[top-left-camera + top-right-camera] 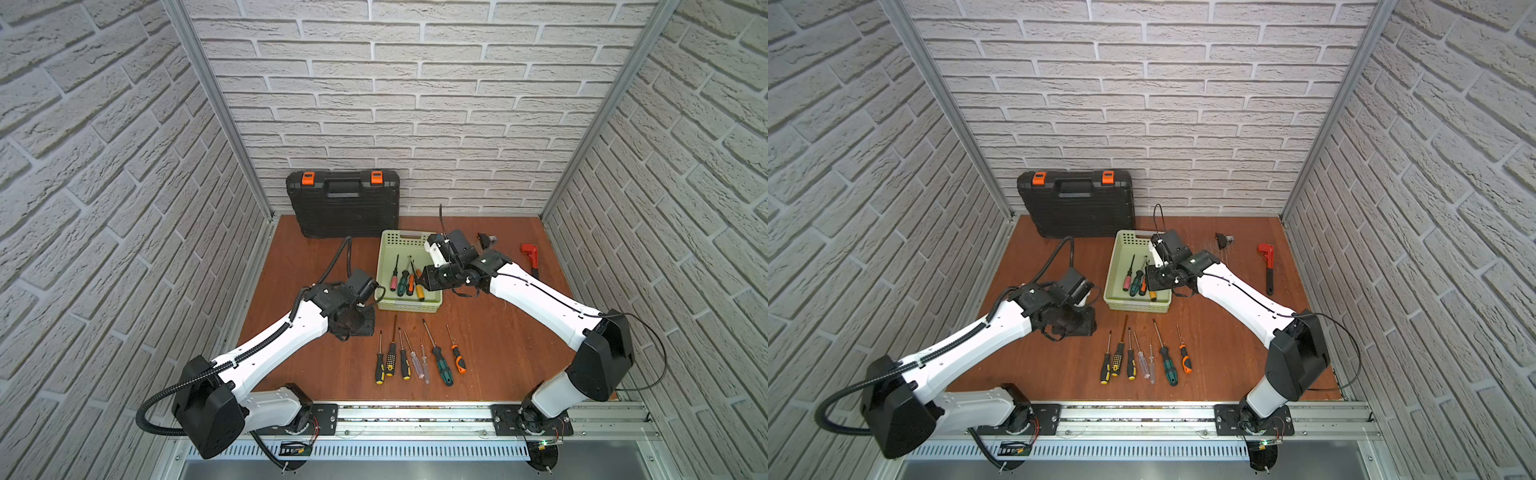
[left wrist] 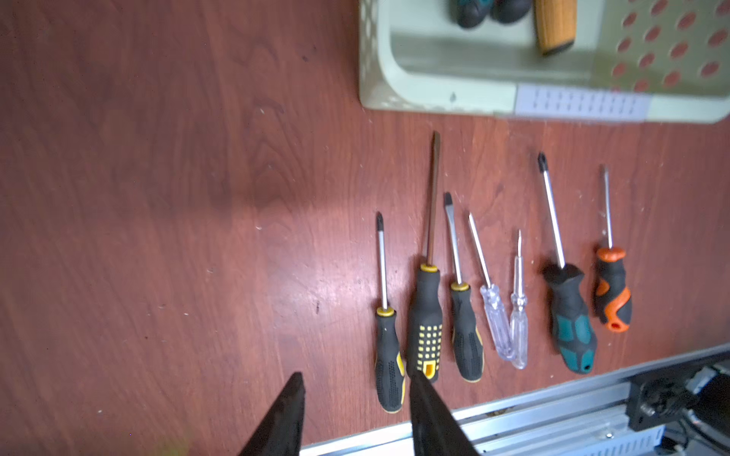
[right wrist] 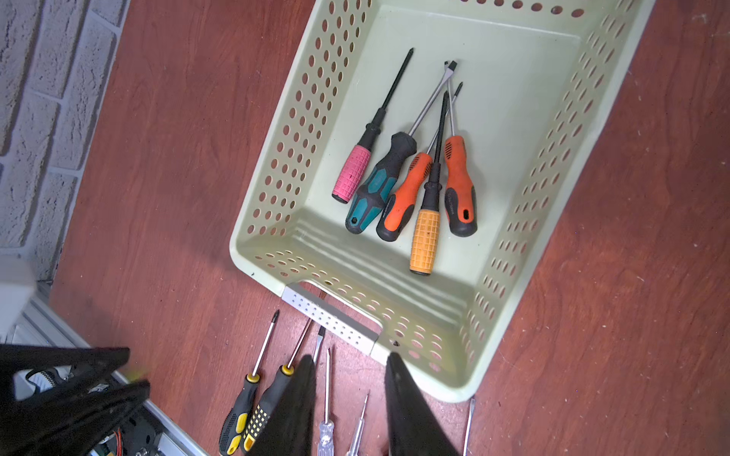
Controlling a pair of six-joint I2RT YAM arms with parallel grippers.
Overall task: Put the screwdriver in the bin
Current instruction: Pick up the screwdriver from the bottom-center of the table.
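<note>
The bin (image 1: 409,308) is a pale green perforated basket in the middle of the table, also seen in the right wrist view (image 3: 300,118). Several screwdrivers (image 3: 424,237) lie inside it. Several more screwdrivers (image 1: 441,368) lie in a row on the table in front of the bin, seen close in the left wrist view (image 2: 389,355). My right gripper (image 3: 350,356) hangs over the bin's near right part (image 1: 419,286), open and empty. My left gripper (image 2: 357,377) is open and empty, above the table just left of the row, its wrist (image 1: 353,320) left of the bin.
A black toolcase (image 1: 343,203) with orange latches leans on the back wall. A red pipe wrench (image 1: 530,253) and a small dark part (image 1: 484,239) lie at the back right. An aluminium rail (image 1: 415,415) runs along the table's front edge.
</note>
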